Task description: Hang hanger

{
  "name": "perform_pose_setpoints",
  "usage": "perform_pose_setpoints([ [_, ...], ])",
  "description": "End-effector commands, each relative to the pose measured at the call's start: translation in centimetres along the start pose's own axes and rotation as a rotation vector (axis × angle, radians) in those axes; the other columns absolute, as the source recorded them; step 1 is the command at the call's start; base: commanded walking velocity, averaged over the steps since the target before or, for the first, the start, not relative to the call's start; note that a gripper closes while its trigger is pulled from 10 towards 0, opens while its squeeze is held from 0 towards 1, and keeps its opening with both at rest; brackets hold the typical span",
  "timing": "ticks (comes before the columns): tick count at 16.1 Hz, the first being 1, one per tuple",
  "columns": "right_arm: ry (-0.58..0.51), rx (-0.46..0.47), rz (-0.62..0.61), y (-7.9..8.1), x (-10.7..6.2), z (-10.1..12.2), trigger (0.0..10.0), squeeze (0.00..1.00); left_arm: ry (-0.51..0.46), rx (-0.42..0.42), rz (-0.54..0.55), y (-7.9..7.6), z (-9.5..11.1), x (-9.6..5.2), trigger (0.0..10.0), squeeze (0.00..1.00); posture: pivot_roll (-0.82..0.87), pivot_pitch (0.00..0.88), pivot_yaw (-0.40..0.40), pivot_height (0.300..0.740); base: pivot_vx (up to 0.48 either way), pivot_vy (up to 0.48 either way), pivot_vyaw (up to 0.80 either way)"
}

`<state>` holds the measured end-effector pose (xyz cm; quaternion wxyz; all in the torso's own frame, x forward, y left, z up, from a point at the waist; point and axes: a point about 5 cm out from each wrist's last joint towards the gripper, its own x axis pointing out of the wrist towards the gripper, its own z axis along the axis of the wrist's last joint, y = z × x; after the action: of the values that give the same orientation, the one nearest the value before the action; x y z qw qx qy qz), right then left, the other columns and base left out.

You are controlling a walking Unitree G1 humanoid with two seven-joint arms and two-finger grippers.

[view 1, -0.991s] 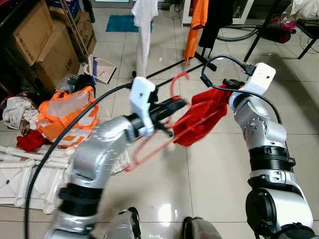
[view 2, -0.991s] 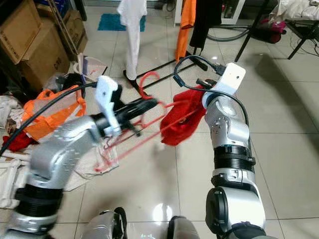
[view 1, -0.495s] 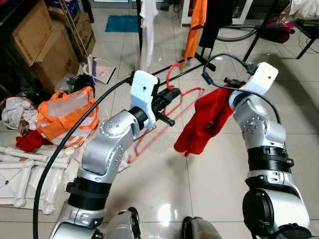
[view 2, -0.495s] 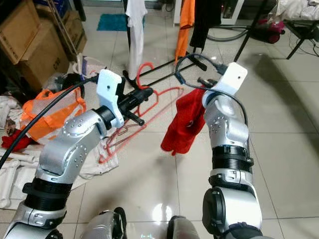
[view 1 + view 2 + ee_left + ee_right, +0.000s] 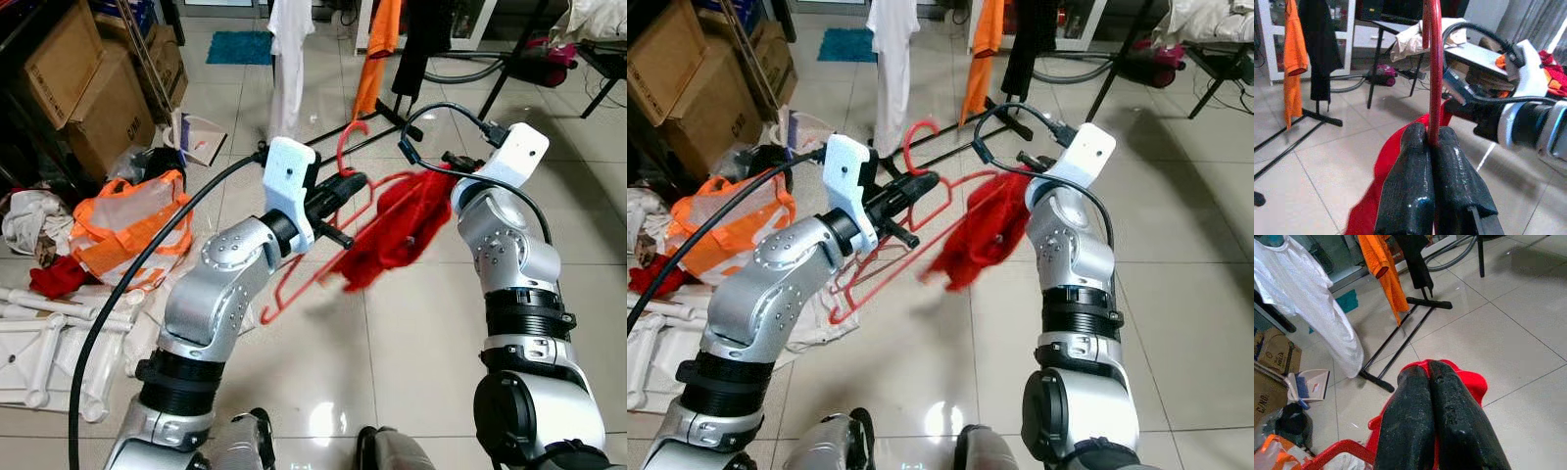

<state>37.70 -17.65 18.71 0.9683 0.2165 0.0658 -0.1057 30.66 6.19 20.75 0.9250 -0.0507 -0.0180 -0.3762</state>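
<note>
Red hanger (image 5: 323,257) clamped by left gripper (image 5: 1431,142); no legible writing.

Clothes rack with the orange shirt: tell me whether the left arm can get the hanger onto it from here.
Probably not yet. The left gripper is shut on the red hanger, but the clothes rack stands farther off across bare tiles, and the red cloth hangs from the right gripper.
</note>
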Motion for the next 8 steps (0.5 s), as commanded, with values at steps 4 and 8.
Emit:
perform_pose_setpoints([
  [4,-0.035,-0.022,-0.014,0.1,0.2,0.3,0.0,0.0,-0.005,-0.019,-0.038,-1.1,0.2,0.3,10.0,0.0,-0.13,0.126,-0.044,0.74,0.0,0.0,0.0],
  [8,-0.04,-0.018,-0.017,0.3,0.2,0.3,0.0,0.0,-0.001,-0.057,-0.082,-2.3,0.1,0.5,10.0,0.0,-0.14,0.134,-0.042,0.74,0.0,0.0,0.0],
])
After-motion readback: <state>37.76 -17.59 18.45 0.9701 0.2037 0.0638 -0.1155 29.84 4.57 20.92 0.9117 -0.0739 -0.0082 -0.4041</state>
